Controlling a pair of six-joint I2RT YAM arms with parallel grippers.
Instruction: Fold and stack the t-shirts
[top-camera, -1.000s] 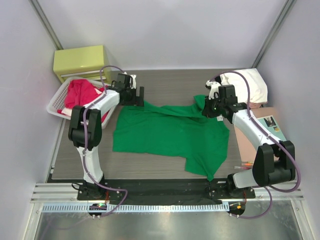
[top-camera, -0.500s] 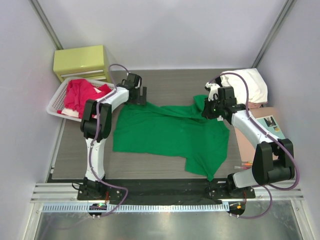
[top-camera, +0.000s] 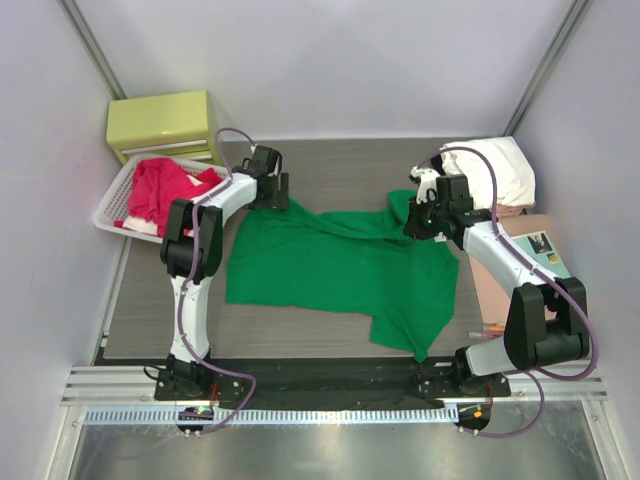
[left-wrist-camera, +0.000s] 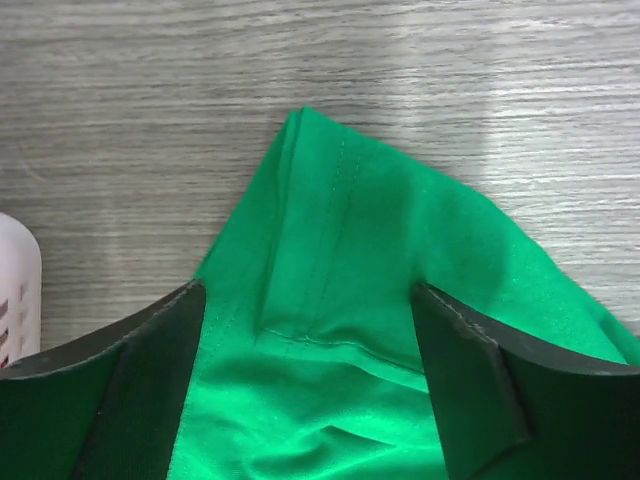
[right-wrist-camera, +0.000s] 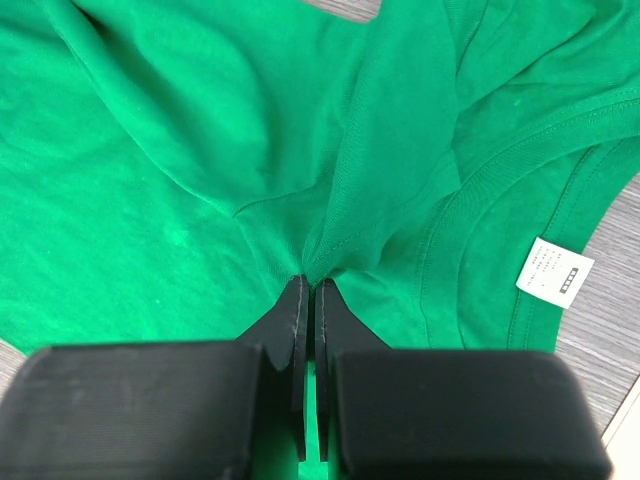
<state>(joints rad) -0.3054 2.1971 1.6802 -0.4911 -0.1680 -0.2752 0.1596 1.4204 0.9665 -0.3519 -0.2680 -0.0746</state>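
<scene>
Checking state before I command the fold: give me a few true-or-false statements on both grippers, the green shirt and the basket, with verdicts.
1. The right gripper is shut on a fold of the green t-shirt. True.
2. The left gripper is clamped on the shirt. False: its jaws stand open on either side of a corner of the cloth.
3. The red t-shirts lie in the white basket. True.
4. The green t-shirt is folded into a neat stack. False: it lies spread and rumpled on the table.
</scene>
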